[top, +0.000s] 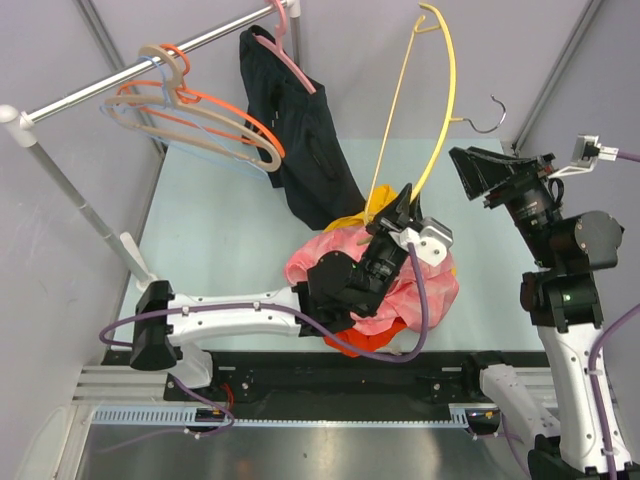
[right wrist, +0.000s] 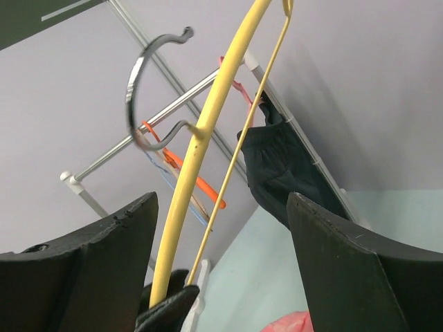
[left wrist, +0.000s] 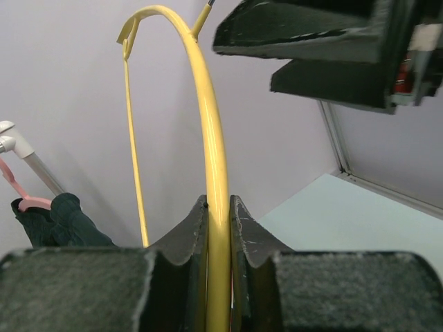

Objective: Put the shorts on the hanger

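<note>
Jaws of left gripper (left wrist: 218, 207) pinch hanger (left wrist: 212, 124); right gripper (right wrist: 221, 207) spread just short of it.

Walls (top: 60, 230): plain pale lilac-grey panels, closing the space behind and to either side of the left fingers (left wrist: 183, 242).
Frame posts (top: 560, 62): grey metal uprights at the panel joints; one rises just beyond the right fingers (right wrist: 104, 256).
Worktop (top: 210, 230): matte pale mint surface, lying below both pairs of fingers.
Clothes rail (top: 90, 87): chrome bar, well to the left of the left fingers and above worktop level.
Support post (top: 70, 190): slanted grey tube with a white cap, carrying the rail's near end.
Base plate (top: 330, 450): brushed metal, along the near edge behind the fingers.
Light: even, diffuse; shadows are soft.
</note>
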